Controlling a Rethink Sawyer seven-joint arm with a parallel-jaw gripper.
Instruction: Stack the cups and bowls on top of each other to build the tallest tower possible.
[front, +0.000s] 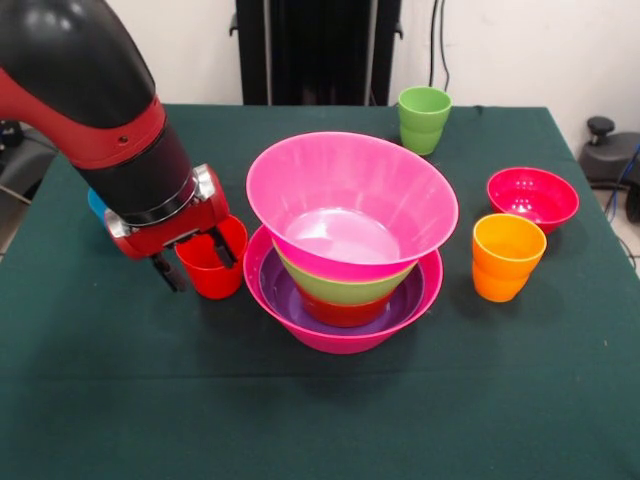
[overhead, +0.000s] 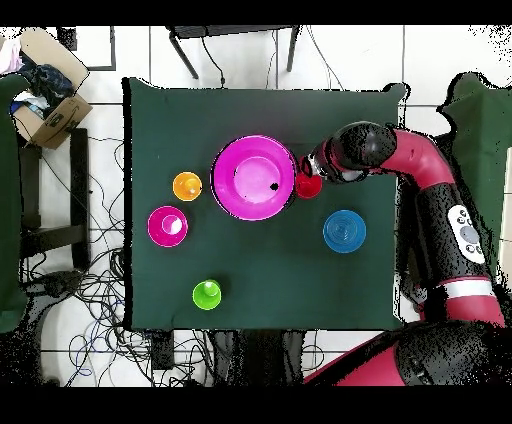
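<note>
The tower (front: 345, 250) stands mid-table: a large hot-pink bowl (front: 330, 338) as base holds a purple bowl, a small red bowl and a lime green bowl, with a second hot-pink bowl (front: 350, 195) on top. The red cup (front: 212, 272) stands upright on the cloth just left of the tower. My gripper (front: 195, 260) is down at this cup and open, with one finger outside its left wall and the other over its mouth. In the overhead view the gripper (overhead: 309, 176) is beside the tower (overhead: 253, 178), over the red cup (overhead: 308, 187).
An orange cup (front: 507, 256) and a crimson bowl (front: 532, 198) stand right of the tower. A lime green cup (front: 424, 118) stands at the far edge. A blue bowl (overhead: 344, 231) sits behind my arm, with only a sliver (front: 95, 204) showing in the front view.
</note>
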